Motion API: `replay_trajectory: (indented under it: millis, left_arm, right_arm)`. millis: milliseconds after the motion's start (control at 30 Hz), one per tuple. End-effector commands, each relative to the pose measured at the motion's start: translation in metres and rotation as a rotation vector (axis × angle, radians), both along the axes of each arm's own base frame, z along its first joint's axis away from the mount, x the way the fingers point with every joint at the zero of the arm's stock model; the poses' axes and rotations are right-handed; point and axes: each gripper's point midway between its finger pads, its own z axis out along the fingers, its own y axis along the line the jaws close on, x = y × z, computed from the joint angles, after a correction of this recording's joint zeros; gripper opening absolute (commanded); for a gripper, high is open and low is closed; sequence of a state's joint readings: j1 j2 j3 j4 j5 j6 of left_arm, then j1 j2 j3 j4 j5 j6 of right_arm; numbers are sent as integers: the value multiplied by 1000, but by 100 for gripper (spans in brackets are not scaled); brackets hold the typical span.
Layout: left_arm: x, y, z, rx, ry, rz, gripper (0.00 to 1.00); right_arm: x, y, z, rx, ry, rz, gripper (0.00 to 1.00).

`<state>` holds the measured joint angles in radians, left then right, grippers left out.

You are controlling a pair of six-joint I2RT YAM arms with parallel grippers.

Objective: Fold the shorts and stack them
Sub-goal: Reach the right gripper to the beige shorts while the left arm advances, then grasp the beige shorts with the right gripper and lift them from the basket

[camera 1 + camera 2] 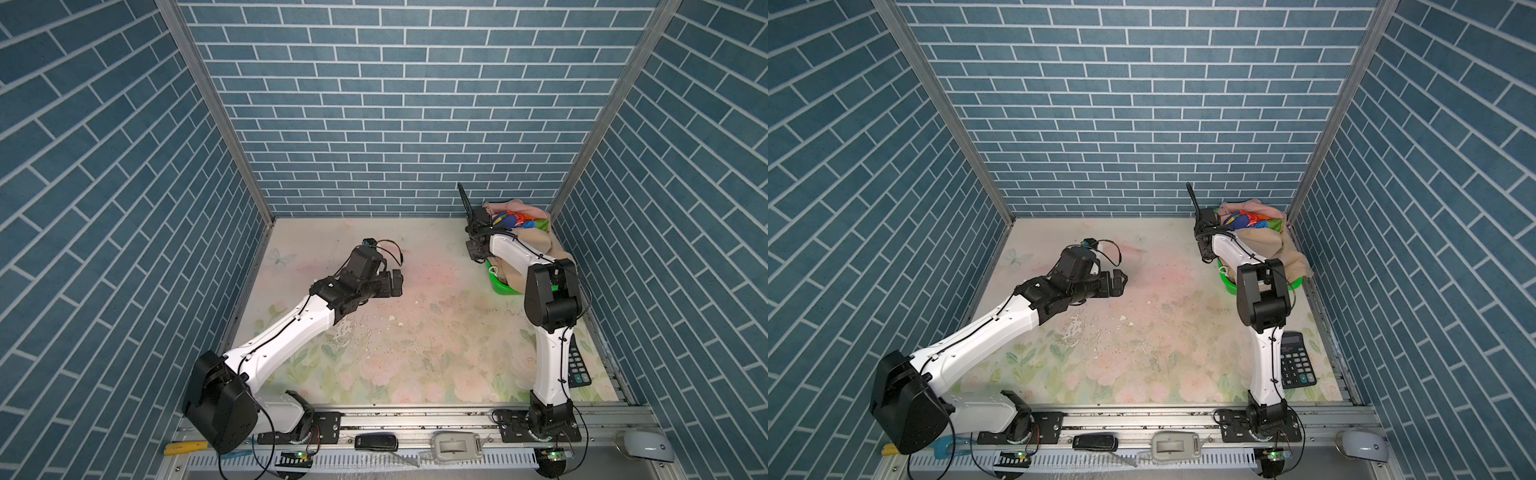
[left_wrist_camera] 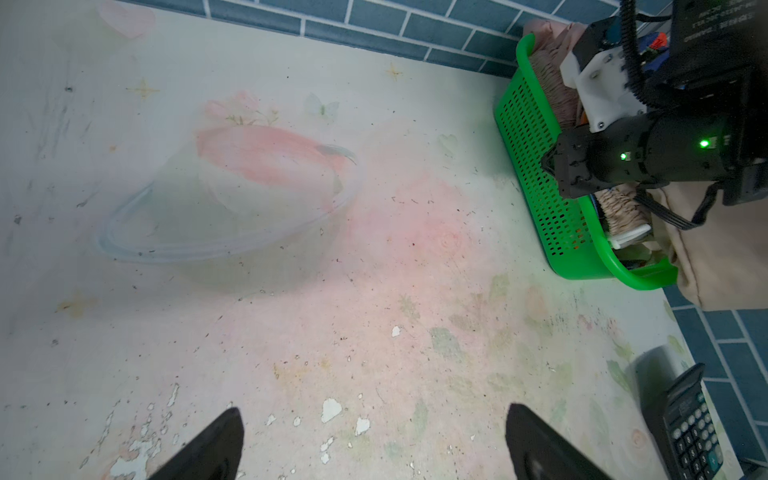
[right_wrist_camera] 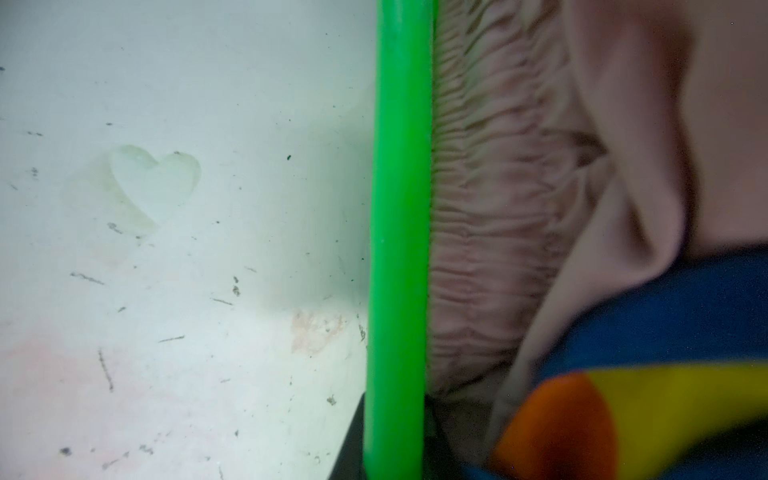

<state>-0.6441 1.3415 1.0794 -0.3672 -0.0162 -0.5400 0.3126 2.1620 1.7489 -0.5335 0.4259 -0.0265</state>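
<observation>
Beige shorts [image 1: 540, 239] drape over the green mesh basket [image 1: 500, 286] at the table's [image 1: 415, 340] 2 o'clock, rainbow-striped shorts [image 1: 519, 219] and pink shorts [image 1: 513, 205] heaped inside. The right wrist view shows the right gripper [image 3: 395, 453] clamped on the basket's rim; the left gripper [image 2: 374, 415] hangs spread wide, grasping nothing.

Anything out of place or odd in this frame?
The right gripper is clamped on the green basket rim, not on any shorts; the beige shorts spill over the basket's side.
</observation>
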Motion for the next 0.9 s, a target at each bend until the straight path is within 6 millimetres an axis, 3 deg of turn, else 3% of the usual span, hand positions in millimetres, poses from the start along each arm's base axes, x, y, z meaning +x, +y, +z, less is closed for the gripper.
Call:
replay_trajectory:
  millis: [0,100,167,233,333,533,600,733,867]
  left_arm:
    - [4,-14,9,-3,-37,-10,100]
    - [6,-27,11,2,-40,-28,100]
    - [7,-35,10,10,-41,-43,100]
    - [7,-43,12,22,-50,-57,99]
    - [7,-50,15,37,-69,-67,100]
    - [1,-71,27,78,-148,-132,100]
    - [-2,-80,33,102,-175,-157,100]
    - [-12,-100,43,151,-242,-217,100]
    - [-22,-119,41,148,-260,-274,100]
  right_arm:
    - [3,-2,4,1,7,76,0]
    - [1,3,14,30,6,106,4]
    - [-3,11,26,90,-5,113,24]
    - [-10,21,44,173,-35,112,51]
    - [-23,30,81,282,-91,111,75]
    - [-68,44,156,499,-177,136,94]
    - [-86,41,172,525,-196,136,99]
    - [-126,-7,181,452,-277,-22,99]
    - [-167,-45,169,400,-296,-122,99]
